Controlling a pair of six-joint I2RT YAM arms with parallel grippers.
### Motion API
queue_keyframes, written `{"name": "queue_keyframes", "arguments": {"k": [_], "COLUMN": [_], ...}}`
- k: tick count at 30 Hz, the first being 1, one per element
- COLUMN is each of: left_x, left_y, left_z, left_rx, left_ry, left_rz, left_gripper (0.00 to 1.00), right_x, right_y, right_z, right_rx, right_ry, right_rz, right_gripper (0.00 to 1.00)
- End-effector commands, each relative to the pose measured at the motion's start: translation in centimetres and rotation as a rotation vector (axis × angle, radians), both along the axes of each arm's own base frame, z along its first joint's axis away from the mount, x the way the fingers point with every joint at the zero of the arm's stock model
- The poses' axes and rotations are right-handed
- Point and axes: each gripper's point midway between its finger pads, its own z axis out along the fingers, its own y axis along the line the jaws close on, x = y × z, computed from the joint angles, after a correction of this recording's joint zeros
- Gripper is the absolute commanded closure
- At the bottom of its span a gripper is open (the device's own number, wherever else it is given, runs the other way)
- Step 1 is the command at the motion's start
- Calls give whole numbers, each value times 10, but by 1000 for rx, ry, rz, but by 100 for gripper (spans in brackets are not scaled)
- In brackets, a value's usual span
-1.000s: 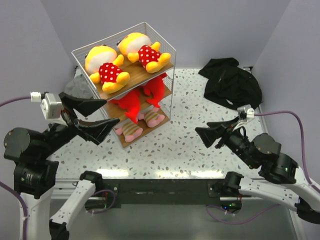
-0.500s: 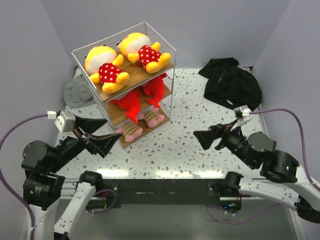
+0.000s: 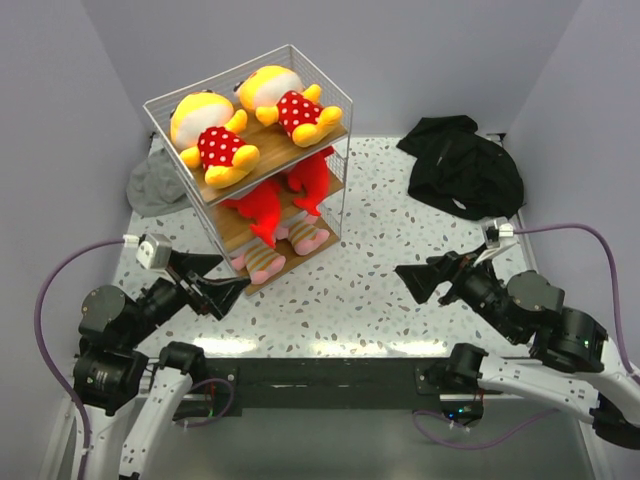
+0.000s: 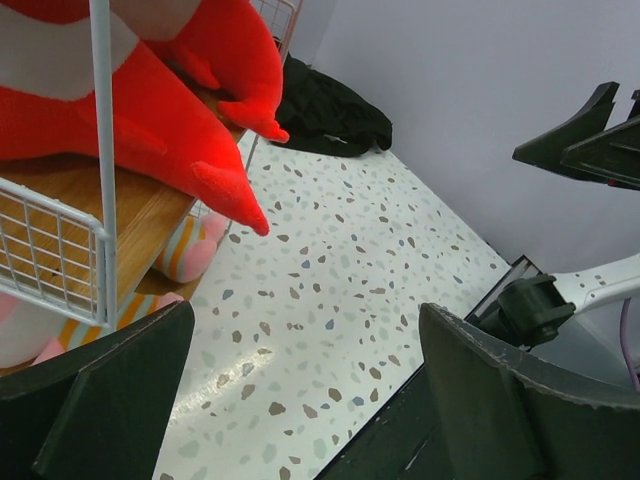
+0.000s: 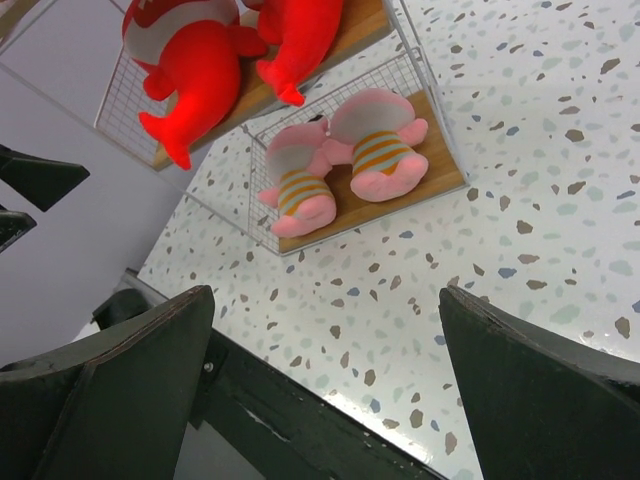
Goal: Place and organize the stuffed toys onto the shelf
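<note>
- Left gripper point(image 3: 232, 275): black fingers spread wide with nothing between them, hanging high over the table just off the shelf's near corner.
- Right gripper point(image 3: 405, 283): same deal, wide apart and empty, over on the right side, well apart from the shelf and pointing its way.
- White speckled terrazzo table point(image 3: 380, 240): everything sits on it.
- White wire-frame shelf with three light wooden boards point(image 3: 265, 153): stands back left, turned at an angle.
- Crumpled black cloth heap point(image 3: 462, 165): back right on the table, well away from the shelf.
- Floppy grey fabric hat point(image 3: 155, 185): on the table just left of the shelf.
- Two yellow plush dolls in red white-dotted outfits point(image 3: 210, 135) point(image 3: 285, 100): side by side on the top board.
- Two red plush sharks point(image 3: 262, 212) point(image 3: 312, 178): middle board, fins poking past the front edge.
- Two pink plush toys in striped clothes point(image 3: 262, 262) point(image 3: 308, 237): bottom board, feet at the front edge.
</note>
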Motion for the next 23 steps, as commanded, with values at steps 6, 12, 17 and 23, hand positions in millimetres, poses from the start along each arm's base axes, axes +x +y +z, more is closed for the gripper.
{"name": "queue_keyframes", "arguments": {"k": [6,12,17,23], "left_x": [2,1,2,1], "left_y": [1,1,1,1], "left_z": [2,0,-2,-2], "left_rx": [-22,-26,-27,-26], "left_ry": [-15,-11,-7,-9], "left_rz": [18,17,17,17], "left_gripper": [0,0,0,0], "right_x": [4,4,4,6], "right_y": [-11,-13,-14,-16], "right_z": [2,3,1,1], "right_rx": [44,46,53,61], "right_ry": [-12,-19,-14,-6], "right_rz": [-56,-63,-65,-86], "right_gripper": [1,1,2,1]}}
